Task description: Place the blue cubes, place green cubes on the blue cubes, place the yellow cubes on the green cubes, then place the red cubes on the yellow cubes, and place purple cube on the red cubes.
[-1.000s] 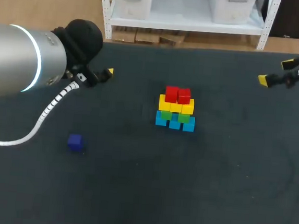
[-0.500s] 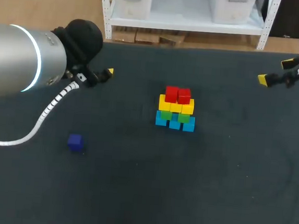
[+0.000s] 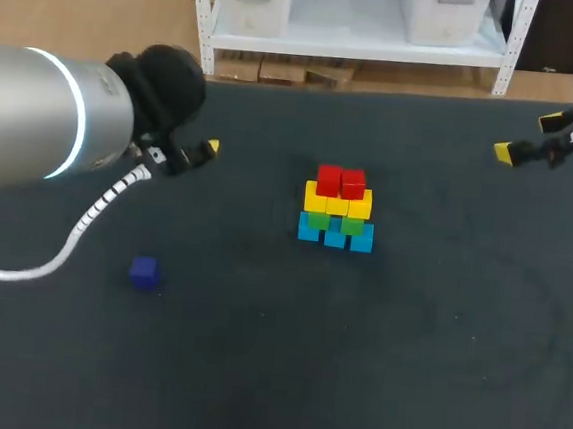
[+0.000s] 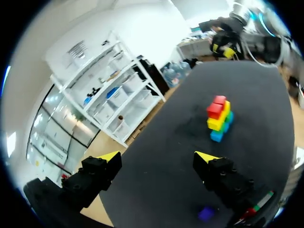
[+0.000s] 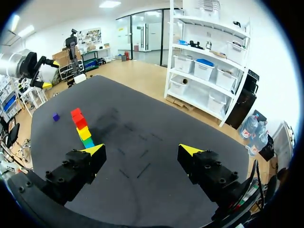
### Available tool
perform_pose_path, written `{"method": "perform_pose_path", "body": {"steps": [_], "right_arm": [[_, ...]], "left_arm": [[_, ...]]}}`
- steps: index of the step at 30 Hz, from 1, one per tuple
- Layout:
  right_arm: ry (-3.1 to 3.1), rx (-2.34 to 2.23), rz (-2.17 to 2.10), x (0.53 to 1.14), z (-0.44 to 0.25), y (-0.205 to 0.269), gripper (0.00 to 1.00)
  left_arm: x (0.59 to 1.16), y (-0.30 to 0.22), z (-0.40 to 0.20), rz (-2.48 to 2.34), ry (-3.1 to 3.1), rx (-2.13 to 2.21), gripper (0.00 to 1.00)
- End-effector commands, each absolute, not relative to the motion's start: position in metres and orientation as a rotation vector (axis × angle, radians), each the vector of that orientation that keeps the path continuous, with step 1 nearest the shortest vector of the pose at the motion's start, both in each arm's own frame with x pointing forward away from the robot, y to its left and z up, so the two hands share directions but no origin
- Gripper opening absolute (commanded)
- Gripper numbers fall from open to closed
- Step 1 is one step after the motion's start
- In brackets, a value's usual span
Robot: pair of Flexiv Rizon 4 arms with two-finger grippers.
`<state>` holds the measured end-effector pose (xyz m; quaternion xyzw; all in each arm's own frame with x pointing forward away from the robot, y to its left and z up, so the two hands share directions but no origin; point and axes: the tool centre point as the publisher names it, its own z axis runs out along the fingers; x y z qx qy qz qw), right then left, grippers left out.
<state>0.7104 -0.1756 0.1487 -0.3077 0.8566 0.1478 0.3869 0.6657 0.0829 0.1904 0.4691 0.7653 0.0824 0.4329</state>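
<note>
On the table (image 3: pixel 436 338), purple cube (image 3: pixel 143 271) lies well apart from stack (image 3: pixel 337 207)

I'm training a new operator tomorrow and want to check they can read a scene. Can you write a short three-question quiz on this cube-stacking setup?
1. True or false: the purple cube rests on top of the red cubes.
2. Multiple choice: what colour is the layer directly under the yellow cubes? A purple, B green, C red.
3. Fill in the blank: the left gripper and the right gripper are both ____ and hold nothing.

Key
1. False: it lies alone on the table, apart from the stack.
2. B: the green cubes.
3. open
</note>
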Motion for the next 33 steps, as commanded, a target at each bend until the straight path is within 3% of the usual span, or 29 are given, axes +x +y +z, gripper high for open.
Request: {"method": "perform_pose_path", "body": {"steps": [1,9,21,33], "right_arm": [[2.179,-0.786,0.382,0.711,0.148,-0.176,1.0],[2.179,-0.786,0.382,0.711,0.148,-0.176,1.0],[2.179,-0.786,0.382,0.711,0.148,-0.176,1.0],[2.179,-0.786,0.382,0.711,0.148,-0.176,1.0]], "left_arm": [[0.637,0.081,0.207,0.257,1.963,1.458,1.0],[0.602,0.099,0.181,0.119,2.132,1.76,1.0],[0.554,0.125,0.139,-0.454,2.174,2.051,1.0],[0.532,0.129,0.102,-0.412,2.292,2.105,1.0]]}}
